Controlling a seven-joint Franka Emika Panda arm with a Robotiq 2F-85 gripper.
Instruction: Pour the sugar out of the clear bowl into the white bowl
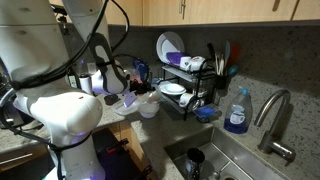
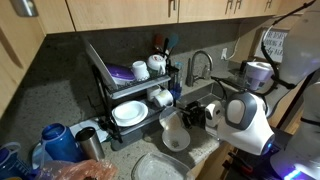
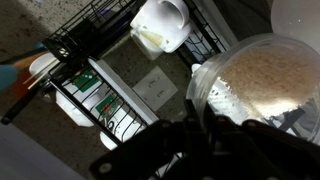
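Observation:
My gripper is shut on the rim of the clear bowl and holds it tilted above the counter. The sugar lies as a pale grainy layer inside it. The white bowl sits just beyond, near the dish rack, with a faint pale patch inside. In an exterior view the gripper holds the clear bowl next to the white bowl. In the opposite exterior view the gripper holds the clear bowl.
A black wire dish rack with white dishes stands behind the bowls. A sink with a faucet and a blue soap bottle are beside it. A wide pale plate lies at the counter's front.

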